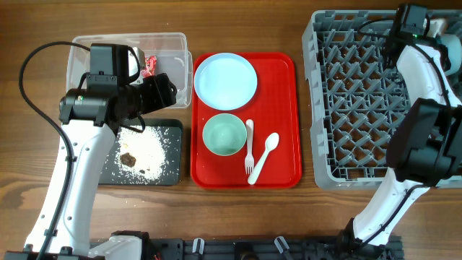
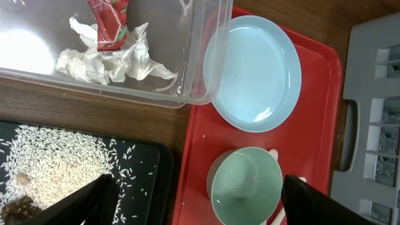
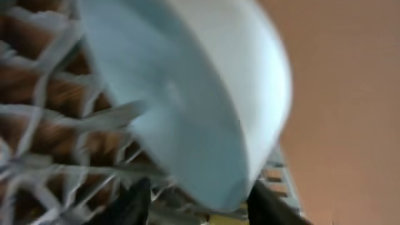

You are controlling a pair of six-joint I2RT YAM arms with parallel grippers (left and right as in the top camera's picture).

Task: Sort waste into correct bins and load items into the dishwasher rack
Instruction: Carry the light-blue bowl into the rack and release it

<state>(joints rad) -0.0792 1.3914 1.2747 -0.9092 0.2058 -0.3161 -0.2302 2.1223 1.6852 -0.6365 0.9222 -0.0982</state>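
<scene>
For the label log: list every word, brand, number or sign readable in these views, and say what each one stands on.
No text can be read in any view.
Red wrapper in the clear tub: pale print, crumpled and too small to read.
Light blue plate, pale green bowl, red tray, grey rack, light blue bowl: no markings show; the last is blurred.

Serving tray [image 1: 281,108] was red; plate [image 1: 225,78] and one bowl [image 3: 187,94] light blue; other bowl [image 1: 224,135] pale green; fork [image 1: 250,144] and spoon [image 1: 266,155] white. Rack [image 1: 354,94] showed a grey lattice. Black tray [image 2: 147,187] was speckled with white rice crumbs [image 1: 148,144] and brown bits [image 1: 128,159]. Tub [image 1: 130,37] was clear, wrapper [image 2: 111,25] red, tissue [image 2: 112,59] white. Table [image 1: 310,217] was brown wood grain.
</scene>
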